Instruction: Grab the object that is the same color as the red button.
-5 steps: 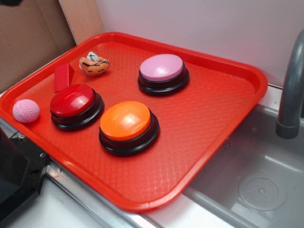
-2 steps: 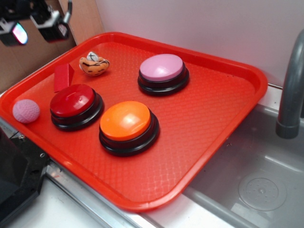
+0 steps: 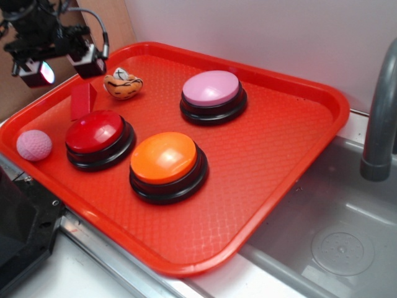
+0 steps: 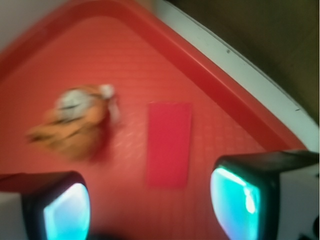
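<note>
- Spread wide, my pincer (image 3: 64, 66) hangs above the far left corner of the tray, holding nothing, its two pads apart with bare tray between them in the wrist view
- Below me lies the big red tray (image 3: 291, 155), which carries everything and sits beside a grey sink (image 3: 341, 236) with a grey tap (image 3: 379, 118)
- On the tray stand three domed buttons on black bases: the red button (image 3: 96, 133) at left, the orange button (image 3: 165, 160) just beside it toward the front, the pink button (image 3: 212, 92) further back
- A pink dimpled ball (image 3: 33, 144) rests at the tray's left rim, near the red button
- An orange-and-white toy (image 3: 123, 85) lies close behind the red button; it is blurred in the wrist view
- Smallest, the red block (image 3: 82, 100) lies flat on the tray between that toy and the left rim, just behind the red button, under my pincer and untouched
</note>
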Robot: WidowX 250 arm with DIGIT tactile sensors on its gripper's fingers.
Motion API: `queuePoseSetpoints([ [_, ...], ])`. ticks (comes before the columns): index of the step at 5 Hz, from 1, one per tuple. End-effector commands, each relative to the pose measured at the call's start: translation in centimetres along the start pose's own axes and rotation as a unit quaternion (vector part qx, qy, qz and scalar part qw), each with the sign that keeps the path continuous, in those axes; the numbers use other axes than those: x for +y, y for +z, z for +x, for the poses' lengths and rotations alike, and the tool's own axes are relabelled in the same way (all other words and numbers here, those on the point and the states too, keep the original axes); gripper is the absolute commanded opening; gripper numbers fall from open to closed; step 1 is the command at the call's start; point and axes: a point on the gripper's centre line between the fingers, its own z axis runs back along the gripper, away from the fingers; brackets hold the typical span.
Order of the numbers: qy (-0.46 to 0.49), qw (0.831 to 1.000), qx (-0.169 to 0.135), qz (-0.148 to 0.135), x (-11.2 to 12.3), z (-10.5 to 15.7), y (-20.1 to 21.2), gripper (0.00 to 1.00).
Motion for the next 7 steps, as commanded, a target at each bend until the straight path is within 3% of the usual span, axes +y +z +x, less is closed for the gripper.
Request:
queuePoseSetpoints([
  [1, 0.016, 1.0, -0.013, 0.008, 0.8, 1.4, -3.5, 1.0],
  [3, 0.021, 1.0, -0.021, -0.006, 0.8, 2.1, -5.0, 1.0],
  [4, 0.022, 0.999, -0.021, -0.012, 0.8, 2.3, -5.0, 0.26],
  [5, 0.015, 1.0, -0.018, -0.01, 0.6, 2.1, -4.8, 0.0],
  [6, -0.008, 1.0, -0.003, -0.005, 0.2, 2.1, -3.6, 0.0],
  [7, -0.047, 0.999, 0.005, -0.015, -1.1, 2.5, 0.7, 0.0],
])
